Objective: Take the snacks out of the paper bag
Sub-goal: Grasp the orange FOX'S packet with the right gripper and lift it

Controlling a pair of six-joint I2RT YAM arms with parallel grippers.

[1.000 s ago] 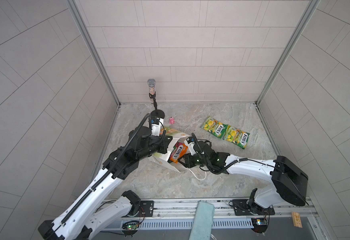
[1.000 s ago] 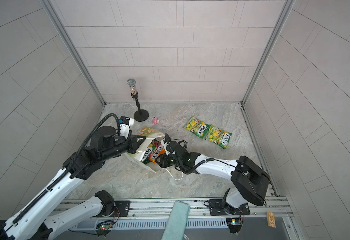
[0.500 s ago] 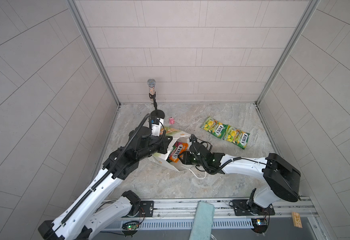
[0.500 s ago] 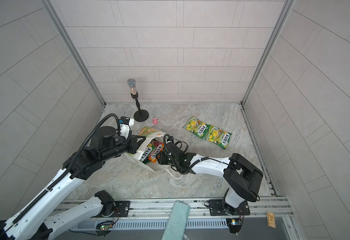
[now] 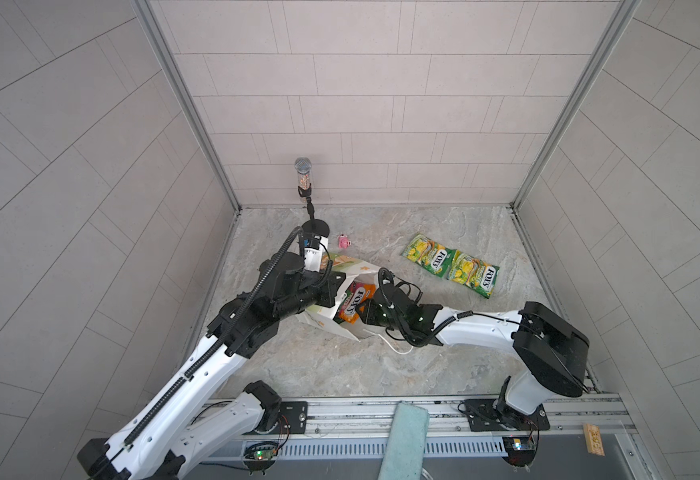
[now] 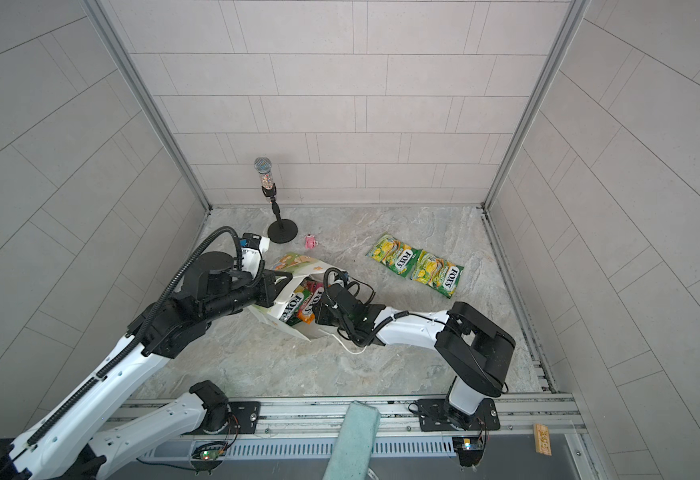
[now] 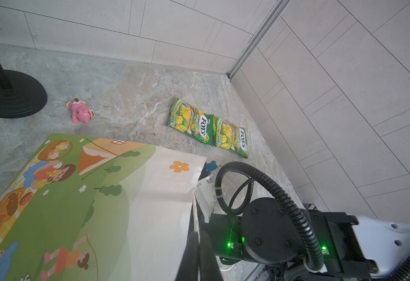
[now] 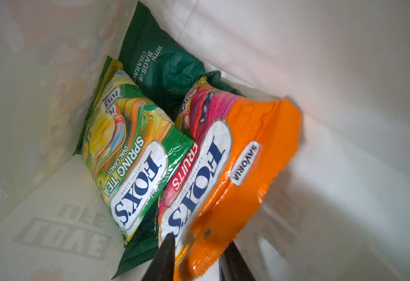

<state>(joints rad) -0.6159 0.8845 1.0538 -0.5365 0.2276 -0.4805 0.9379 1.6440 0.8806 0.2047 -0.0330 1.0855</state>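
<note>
- The right claw point(image 8: 199, 240) is reached into the mouth of the paper bag point(image 8: 320, 73). Its jaws stand either side of the near end of the pink-orange packet point(image 8: 223, 170). I cannot tell whether they bite on it yet. It looks like the pick of the nearest, topmost snack.
- Touching that packet lies a green-yellow packet point(image 8: 130, 150). Beneath both, deeper in, sits the dark green crisp bag point(image 8: 160, 65). That makes three snacks in the bag.
- The left claw point(image 7: 199, 234) is pressed together on the bag's upper rim. I judge it is there to hold the tipped bag's mouth agape so the other arm can reach in.
- Out on the tabletop point(image 5: 340, 365), well apart from the bag, a pair of green-yellow packets point(image 5: 429, 257) lies flat, side by side and touching. That seems to be the chosen drop spot, clear of both arms.
</note>
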